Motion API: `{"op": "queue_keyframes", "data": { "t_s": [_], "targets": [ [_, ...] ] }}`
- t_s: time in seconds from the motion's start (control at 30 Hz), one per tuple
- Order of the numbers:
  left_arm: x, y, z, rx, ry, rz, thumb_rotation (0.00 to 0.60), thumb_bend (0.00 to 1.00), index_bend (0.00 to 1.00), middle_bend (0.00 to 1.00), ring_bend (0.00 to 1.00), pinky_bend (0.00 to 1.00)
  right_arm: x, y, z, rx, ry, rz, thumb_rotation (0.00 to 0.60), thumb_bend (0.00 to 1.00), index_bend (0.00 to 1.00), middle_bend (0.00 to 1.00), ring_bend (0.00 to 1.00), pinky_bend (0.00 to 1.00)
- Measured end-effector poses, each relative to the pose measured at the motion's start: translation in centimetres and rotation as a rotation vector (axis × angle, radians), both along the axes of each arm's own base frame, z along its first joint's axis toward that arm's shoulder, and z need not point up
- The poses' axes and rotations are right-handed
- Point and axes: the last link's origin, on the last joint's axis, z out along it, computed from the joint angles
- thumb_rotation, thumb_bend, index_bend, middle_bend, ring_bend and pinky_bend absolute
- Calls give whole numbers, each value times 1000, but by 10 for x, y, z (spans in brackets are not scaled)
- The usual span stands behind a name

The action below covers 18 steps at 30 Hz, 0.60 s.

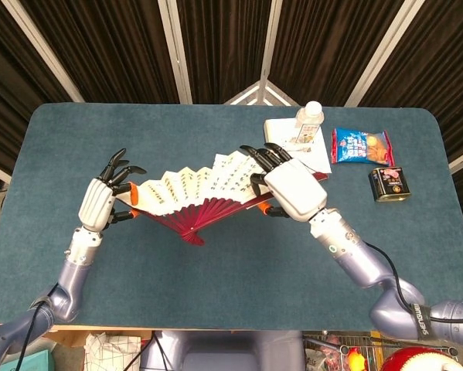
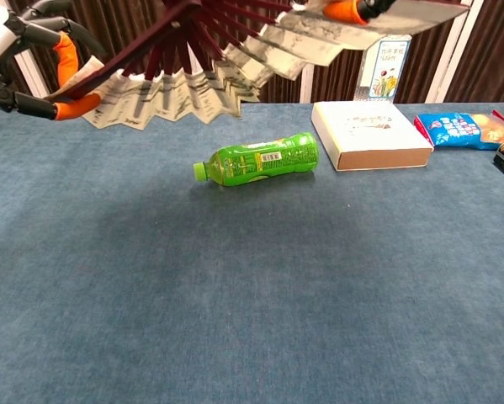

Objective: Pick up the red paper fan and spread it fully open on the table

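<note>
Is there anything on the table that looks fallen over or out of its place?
Yes: the green bottle lies on its side on the table, under the raised fan, while the clear water bottle stands upright.

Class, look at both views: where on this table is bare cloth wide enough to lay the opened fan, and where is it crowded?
Bare: the near half of the table, in front of the green bottle, and the far left corner. Crowded: the far right, with the white box, water bottle, snack bag and dark can. Both hands hold the fan above the bottle.

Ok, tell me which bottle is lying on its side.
The green bottle lies flat on the table; the clear water bottle stands upright by the white box.
</note>
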Motion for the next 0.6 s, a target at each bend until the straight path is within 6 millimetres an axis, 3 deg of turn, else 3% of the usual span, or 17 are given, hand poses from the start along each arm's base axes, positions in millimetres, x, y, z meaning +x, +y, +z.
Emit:
{"op": "queue_keyframes", "data": {
  "t_s": [0.27, 0.6],
  "targets": [
    [-9, -6, 9, 102, 108, -50, 600, 397, 727, 308, 5, 213, -14, -3, -5, -5, 27, -22, 600, 448, 838, 118, 184, 137],
    [-3, 4, 13, 201, 222, -88, 600, 397, 725, 302, 5, 213, -31, -7, -14, 2, 45, -54, 600, 448, 838, 118, 184, 137]
  ]
}}
